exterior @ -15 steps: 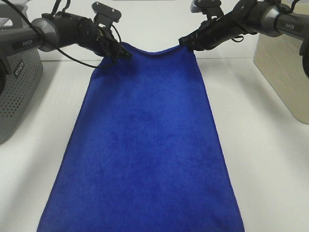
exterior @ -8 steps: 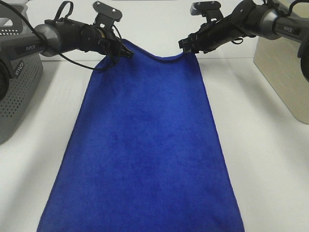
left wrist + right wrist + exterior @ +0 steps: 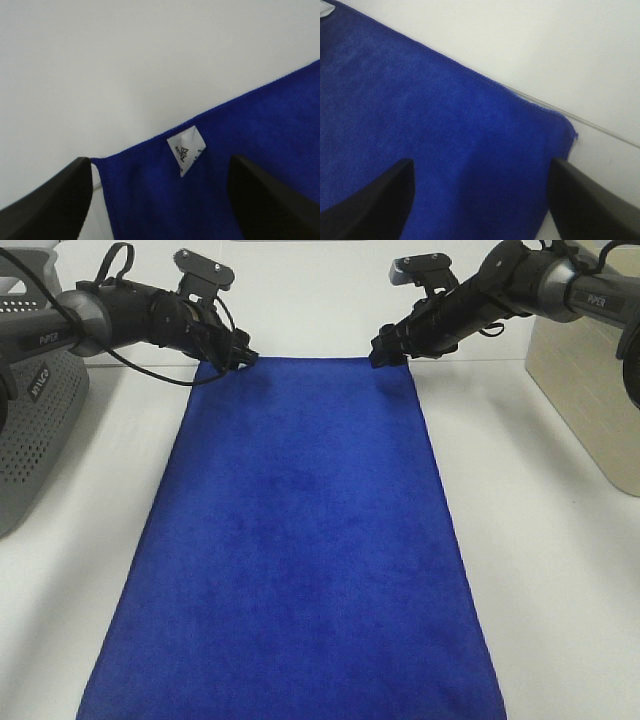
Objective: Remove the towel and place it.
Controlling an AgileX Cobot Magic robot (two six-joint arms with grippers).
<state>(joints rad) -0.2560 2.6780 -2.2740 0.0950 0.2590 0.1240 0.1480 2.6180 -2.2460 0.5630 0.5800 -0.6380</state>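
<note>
Royal-blue plush rectangular towel (image 3: 300, 550) lies flat, spread lengthwise on white bench (image 3: 560, 570), white tag (image 3: 186, 150) at far left corner. Left end effector (image 3: 236, 357) and right end effector (image 3: 385, 348) sit at the far corners, both spread wide, gripping nothing. Placement looks done: lift both straight up together, avoid snagging edges. Grey perforated basket (image 3: 35, 420) stands well apart.

From the high exterior camera you look down and forward across the white table (image 3: 560, 570), taking in the whole spread towel (image 3: 300, 540). Your two wrist cameras sit close above its far corners — the left one over the white tag (image 3: 186, 150), the right one over the opposite corner — both overlapping the high view's far edge.
</note>
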